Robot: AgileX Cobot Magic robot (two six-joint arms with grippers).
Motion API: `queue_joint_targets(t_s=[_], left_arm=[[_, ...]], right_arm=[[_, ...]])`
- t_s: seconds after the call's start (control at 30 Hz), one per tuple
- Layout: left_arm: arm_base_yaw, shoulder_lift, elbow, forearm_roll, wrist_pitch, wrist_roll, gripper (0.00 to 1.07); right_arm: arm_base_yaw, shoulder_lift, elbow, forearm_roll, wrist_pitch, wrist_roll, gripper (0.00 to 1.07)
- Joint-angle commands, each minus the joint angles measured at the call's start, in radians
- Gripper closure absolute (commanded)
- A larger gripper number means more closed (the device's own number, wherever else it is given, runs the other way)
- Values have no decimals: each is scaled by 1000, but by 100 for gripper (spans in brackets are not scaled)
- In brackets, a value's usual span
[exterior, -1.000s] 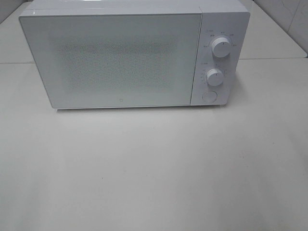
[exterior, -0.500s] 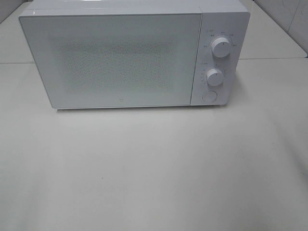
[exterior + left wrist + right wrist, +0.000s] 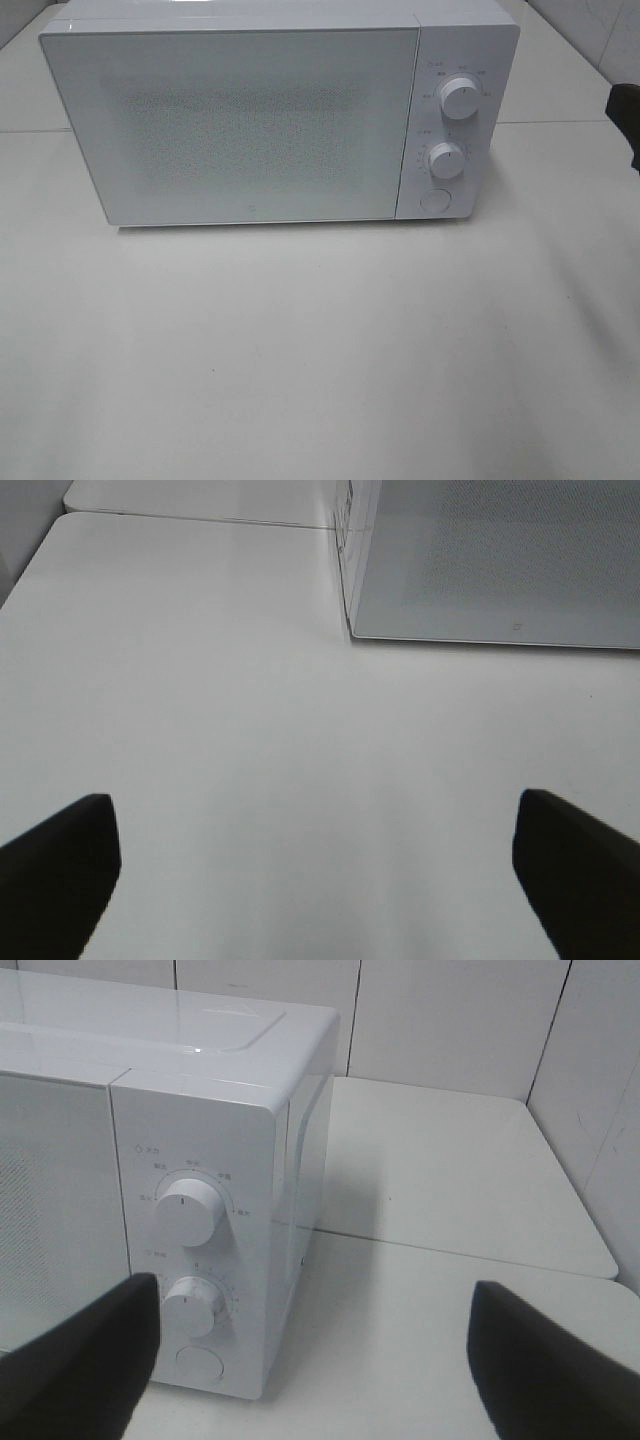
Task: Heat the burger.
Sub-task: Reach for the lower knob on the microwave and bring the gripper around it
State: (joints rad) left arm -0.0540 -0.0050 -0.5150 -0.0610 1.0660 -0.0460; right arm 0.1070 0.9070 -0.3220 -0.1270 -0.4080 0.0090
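Note:
The burger is out of view in every frame. A white microwave stands at the back of the table with its door shut. My right gripper is open, its dark fingers spread wide with nothing between them, facing the microwave's control panel from the front right. A dark part of that arm shows at the right edge of the exterior view. My left gripper is open and empty, out of the exterior view, facing down towards the table some way off from the microwave's left front corner.
The control panel carries an upper knob, a lower knob and a round button. The white table spreads out in front of the microwave. Tiled walls close off the back and right.
A dark part of the right arm has come into the exterior view at the right edge. The microwave has not moved.

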Motion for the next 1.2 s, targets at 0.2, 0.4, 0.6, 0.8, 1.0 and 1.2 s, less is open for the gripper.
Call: queue_joint_targets(t_s=[0.2,0.4,0.6,0.8,1.0,1.2], left_arm=[[2,-14,-1,-2,0,-5,7],[2,-14,-1,-2,0,-5,7],[2,-14,-1,-2,0,-5,7],[2,-14,-1,-2,0,-5,7],[2,-14,-1,-2,0,-5,7],[2,-14,-1,-2,0,-5,7]], right_arm=[[-2,221,0,269,-258,-255,31],[94,336,0,422,-411,-329,31],[243,460,0,565,-578,-383,31],[368,607,-2,652,-759,-351,31],[436,730,-13,672,-841,-263,31],[443,809,-38,673,-862,-217,31]])
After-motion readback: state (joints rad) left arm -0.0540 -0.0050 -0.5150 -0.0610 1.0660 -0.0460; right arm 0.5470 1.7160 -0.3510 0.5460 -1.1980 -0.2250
